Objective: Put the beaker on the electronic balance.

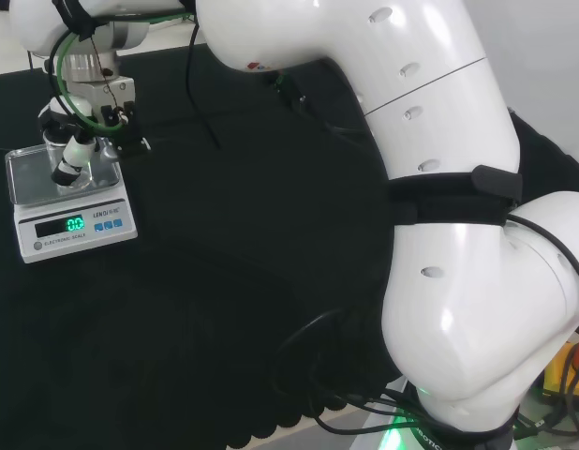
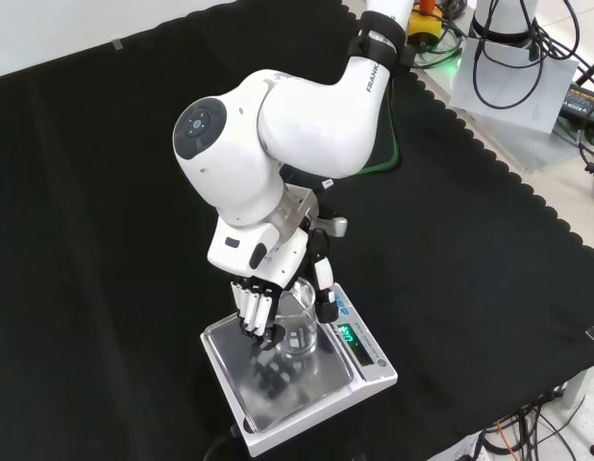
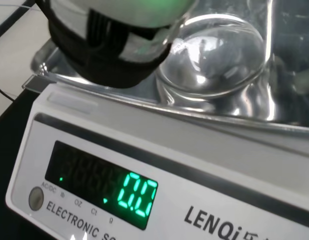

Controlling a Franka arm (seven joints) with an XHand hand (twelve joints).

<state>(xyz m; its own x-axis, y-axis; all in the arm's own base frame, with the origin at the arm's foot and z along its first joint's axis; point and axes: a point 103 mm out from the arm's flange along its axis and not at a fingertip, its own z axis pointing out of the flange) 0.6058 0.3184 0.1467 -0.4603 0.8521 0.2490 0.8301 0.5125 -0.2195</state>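
From the head view I see the balance (image 1: 72,204) at the far left of the tabletop (image 1: 233,262), its steel pan (image 1: 27,173) toward the far side and its lit green display facing the near side. The robot hand (image 1: 76,141) hangs over the pan, its fingers curled round the clear beaker (image 1: 66,173), which stands upright over the pan's middle. I cannot tell from here whether the beaker's base touches the pan. To the right, the arm's (image 1: 439,187) big white links fill the near side of that view.

In the front view the balance (image 2: 297,379) sits near the lower middle of the black cloth, with the pan (image 2: 249,394) to the left and the display at its right edge. The robot hand (image 2: 268,298) comes down from above: the fingers (image 2: 251,309) wrap the beaker's (image 2: 299,327) left side and the thumb (image 2: 324,288) lies against its right side, so it is holding the beaker. The beaker looks empty.

In the wrist view I have the beaker's (image 3: 214,60) round glass base close over the shiny pan (image 3: 144,100), with part of the robot hand (image 3: 104,55) just beside it.
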